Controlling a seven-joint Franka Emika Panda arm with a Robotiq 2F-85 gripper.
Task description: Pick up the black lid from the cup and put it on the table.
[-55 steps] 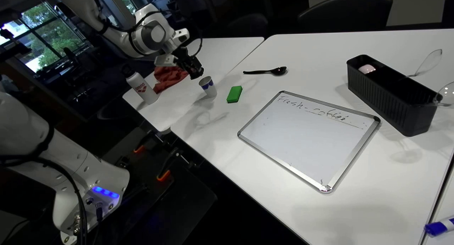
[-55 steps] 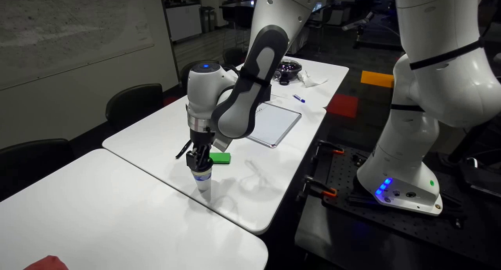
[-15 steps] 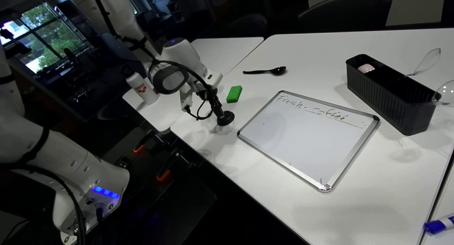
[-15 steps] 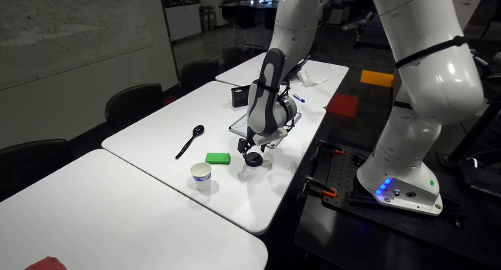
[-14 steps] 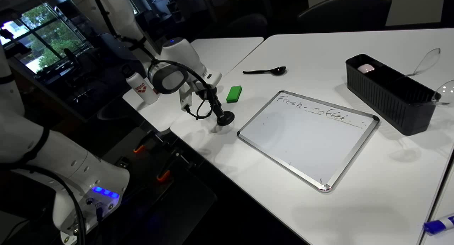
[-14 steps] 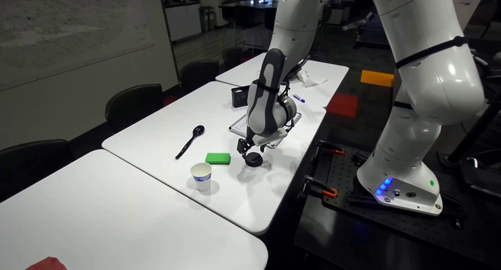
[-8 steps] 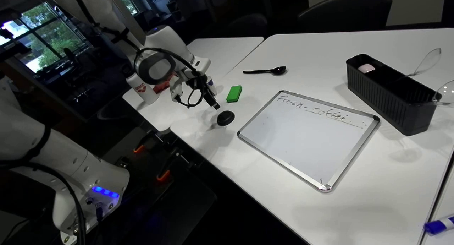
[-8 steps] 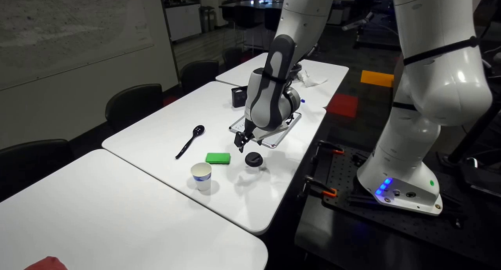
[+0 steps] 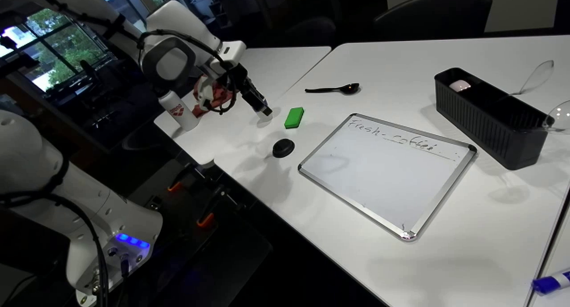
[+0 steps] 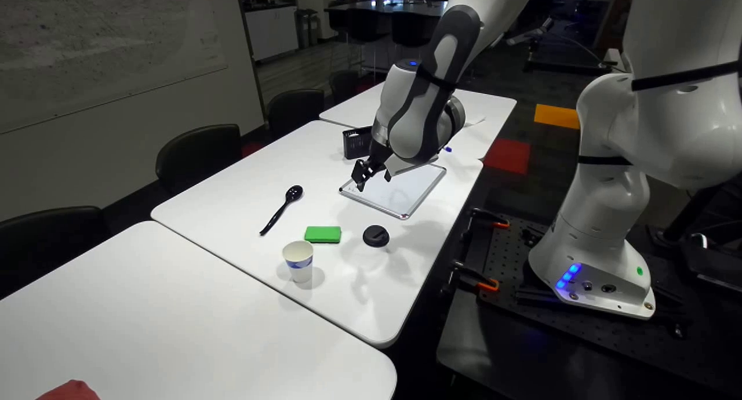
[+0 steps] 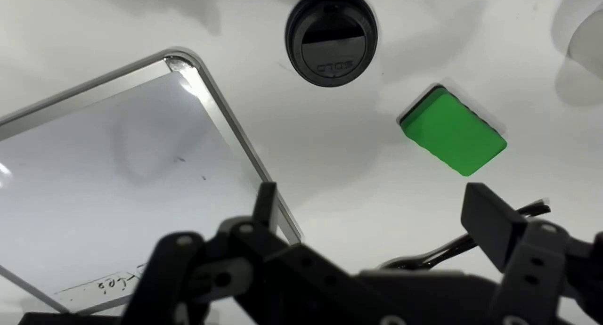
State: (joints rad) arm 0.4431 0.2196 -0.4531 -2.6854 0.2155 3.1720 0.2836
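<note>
Nearest the camera in an exterior view, a piece of red cloth (image 10: 68, 391) shows at the bottom edge, well apart from the green block (image 10: 323, 234). The cup (image 10: 299, 264), white with a blue pattern, stands upright near the block, on the camera's side and a little to its left, mouth facing up. The black lid (image 10: 376, 236) is also near the block, to its right, lying top side up on the white table (image 10: 339, 295); the wrist view shows its round face, apart from the block. To the left of the block and slightly farther off lies the black spoon (image 10: 284, 207). Beyond the block and to its right, the gripper (image 10: 374, 182) hangs in the air, its 2 fingers (image 11: 490, 221) spread wide apart, the lid well clear of both. On that same side of the block, the whiteboard (image 10: 406, 191) lies flat on the table. Farther out past the block stands the black bin (image 10: 356, 144), partly hidden by the arm (image 10: 417, 116), and beyond that is a far tabletop (image 10: 493, 107).
</note>
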